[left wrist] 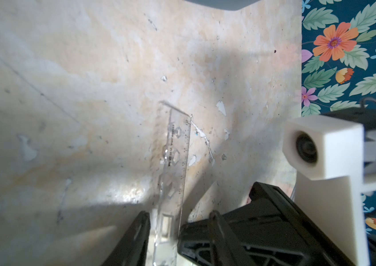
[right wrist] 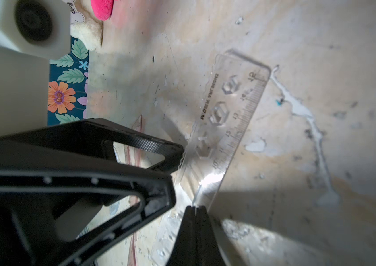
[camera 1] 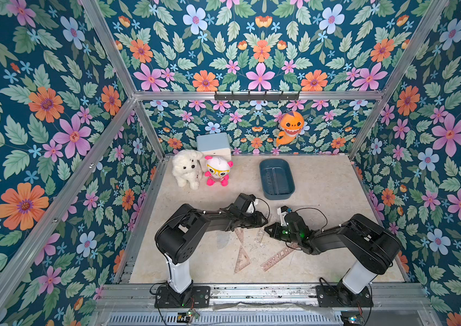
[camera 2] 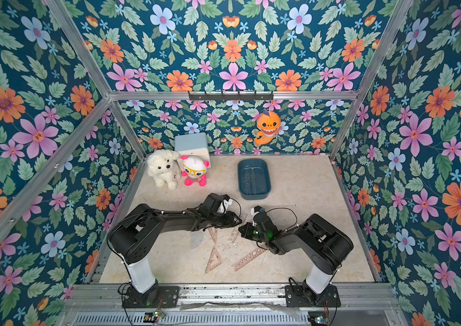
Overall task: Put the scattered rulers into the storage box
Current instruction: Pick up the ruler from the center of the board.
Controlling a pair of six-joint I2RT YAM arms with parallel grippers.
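The clear ruler (right wrist: 233, 119) is pinched edge-on, low over the surface (camera 1: 322, 254), by the fully closed right tool (right wrist: 195, 208), while the half-open left tool (left wrist: 163, 230) straddles it. If released early, the slick plastic could be dropped short of the storage box (camera 1: 276, 178), which stands well apart.

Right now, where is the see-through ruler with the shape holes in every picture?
Top view: the clear stencil ruler is a faint strip mid-table, where the arms' tips meet.
Top view: same spot, just as faint.
Left wrist: lower middle.
Right wrist: right of middle, pinched by the right gripper.
Landmark: the white peeled streak beside its end; too small in both top views.
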